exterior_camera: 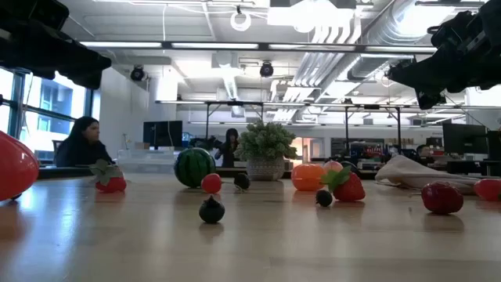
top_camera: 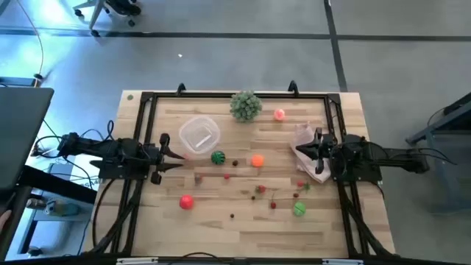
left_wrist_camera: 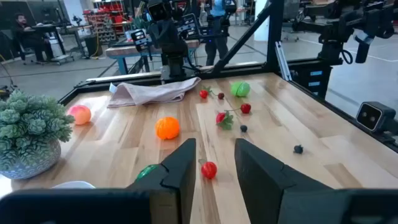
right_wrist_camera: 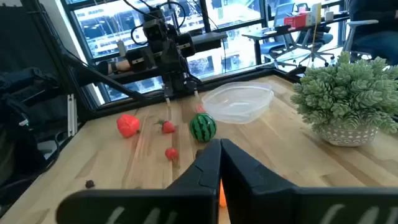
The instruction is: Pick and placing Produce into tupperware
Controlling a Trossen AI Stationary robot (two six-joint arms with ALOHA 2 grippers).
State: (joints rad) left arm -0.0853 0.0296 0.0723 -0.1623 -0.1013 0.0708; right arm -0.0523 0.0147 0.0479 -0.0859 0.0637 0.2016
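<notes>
Currently, left gripper (top_camera: pixel 175 156) hovers beside the clear tupperware (top_camera: pixel 199 135), fingers apart; right gripper (top_camera: pixel 304 149) waits over the pinkish-white bag (top_camera: pixel 309 159), fingers together.

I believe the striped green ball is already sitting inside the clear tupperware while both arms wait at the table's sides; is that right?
Not quite: the striped green ball lies on the wood beside the tupperware, which holds no produce, as the high view shows. Both arms do wait at the table's sides.

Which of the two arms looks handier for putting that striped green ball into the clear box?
Probably the left. Its claw is open and sits right beside both the striped green ball and the tupperware. The right claw is across the table, shut, above the pinkish-white bag.
</notes>
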